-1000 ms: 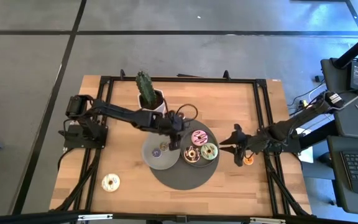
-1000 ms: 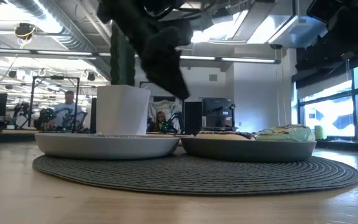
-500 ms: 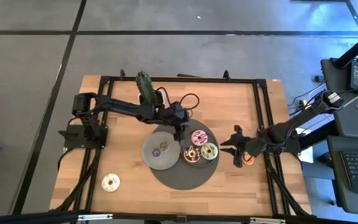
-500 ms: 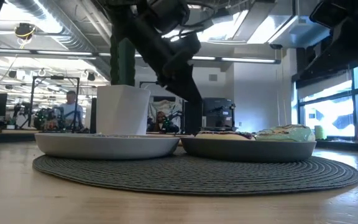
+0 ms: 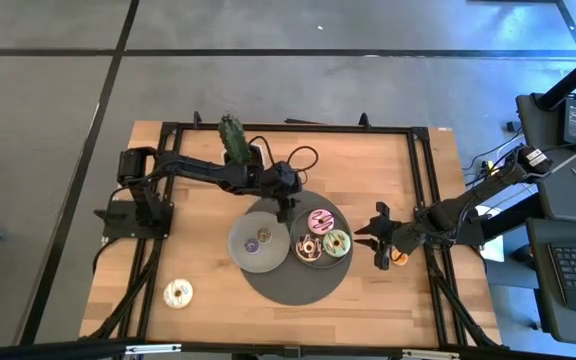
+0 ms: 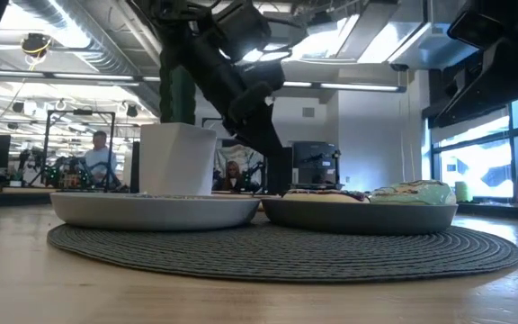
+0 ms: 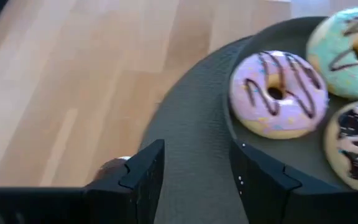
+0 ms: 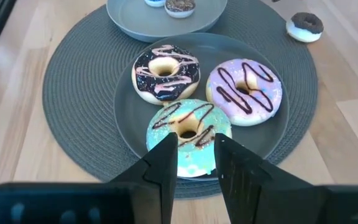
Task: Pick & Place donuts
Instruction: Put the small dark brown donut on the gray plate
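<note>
Three big donuts lie on the right grey plate [image 5: 319,262]: pink [image 5: 320,221], green [image 5: 336,242] and brown [image 5: 308,248]. The left plate [image 5: 243,250] holds tiny donuts [image 8: 180,5]. A white donut [image 5: 178,292] and an orange one [image 5: 400,257] lie on the bare wood. My left gripper [image 7: 194,177] is open and empty, low over the mat's far edge next to the pink donut [image 7: 278,93]. A small brown-iced donut [image 8: 306,26] lies on the wood there, and a brown patch beside one finger [image 7: 114,165] may be the same one. My right gripper [image 8: 196,163] hovers right of the mat, open by a narrow gap, facing the green donut [image 8: 188,127].
Both plates sit on a round dark woven mat [image 5: 286,285]. A cactus in a white pot [image 5: 236,140] stands at the far side behind my left arm and shows behind the left plate in the low view [image 6: 178,157]. Bare wood lies along the near edge and the left side.
My left gripper has moved from above the gap between the plates toward the table's far edge and down. It now hangs low over the mat's far rim beside the right plate. The donuts and plates have stayed in place.
</note>
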Tool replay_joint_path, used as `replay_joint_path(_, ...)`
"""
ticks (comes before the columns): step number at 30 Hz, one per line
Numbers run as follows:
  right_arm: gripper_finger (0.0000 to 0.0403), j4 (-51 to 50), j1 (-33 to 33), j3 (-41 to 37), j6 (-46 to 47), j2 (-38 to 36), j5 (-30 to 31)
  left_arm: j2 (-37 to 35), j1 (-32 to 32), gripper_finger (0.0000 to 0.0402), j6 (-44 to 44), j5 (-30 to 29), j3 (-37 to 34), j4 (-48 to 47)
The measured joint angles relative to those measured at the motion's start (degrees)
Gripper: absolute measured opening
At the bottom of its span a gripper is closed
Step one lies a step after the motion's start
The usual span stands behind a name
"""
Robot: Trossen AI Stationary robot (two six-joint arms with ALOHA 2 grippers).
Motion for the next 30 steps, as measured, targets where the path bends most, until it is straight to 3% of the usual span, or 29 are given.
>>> replay_joint_path(11,0.0108,-0.73,-0.02,0.0,0.04,0.0,1.44,2.5,3.84,0.024,-0.63,-0.33,0.07,0.82)
replay_joint_path(19,0.0108,-1.33,-0.02,0.0,0.07,0.0,1.97,7.54,4.0,0.0238,-0.14,-2.33,-0.04,1.81)
replay_joint_path(26,0.0108,-1.3,-0.02,0.0,0.09,0.0,2.24,8.26,4.02,0.0237,-0.1,-8.67,-0.04,1.3)
replay_joint_path(30,0.0108,-1.29,-0.02,0.0,0.17,0.0,2.27,8.26,4.35,0.0237,-0.26,-7.22,-0.04,0.79)
